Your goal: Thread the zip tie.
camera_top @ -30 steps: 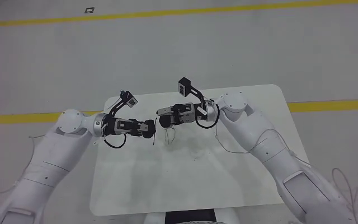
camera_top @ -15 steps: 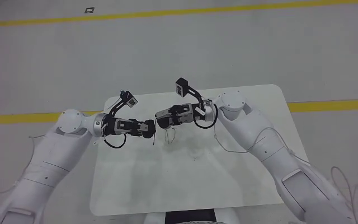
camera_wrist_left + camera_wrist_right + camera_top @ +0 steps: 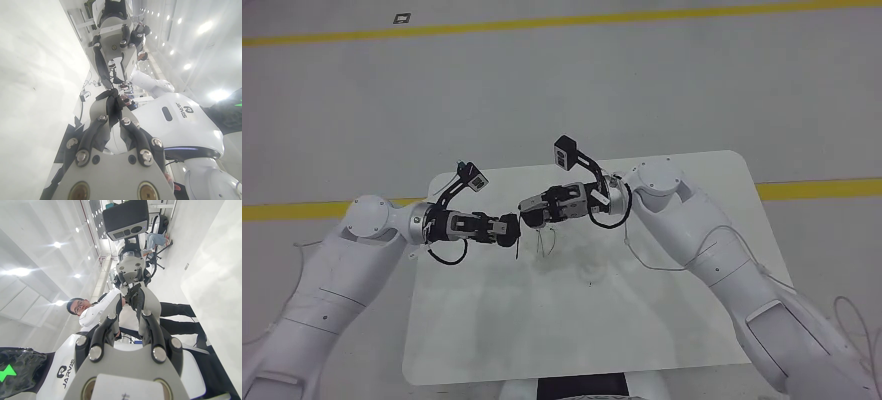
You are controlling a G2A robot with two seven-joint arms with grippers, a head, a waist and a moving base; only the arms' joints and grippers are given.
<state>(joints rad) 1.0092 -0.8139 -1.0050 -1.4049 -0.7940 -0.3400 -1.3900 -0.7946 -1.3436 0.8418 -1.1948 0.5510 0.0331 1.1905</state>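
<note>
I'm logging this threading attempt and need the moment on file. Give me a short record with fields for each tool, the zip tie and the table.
left tool: held above the table, shut on the black zip tie
right tool: tip to tip with the left tool, very close; whether it holds the tie is unclear
zip tie: a thin tail hangs down below the left tool
table: white, both tools over its far part
threading: cannot tell if it is through

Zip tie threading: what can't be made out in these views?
Thin black plastic zip tie: head slot and tip lost in a dark bunch at the left gripper, left wrist view.
Same tie, top view: too small where both grippers meet.
Whether the right gripper grips the tie: right wrist view, dark parts overlap.
</note>
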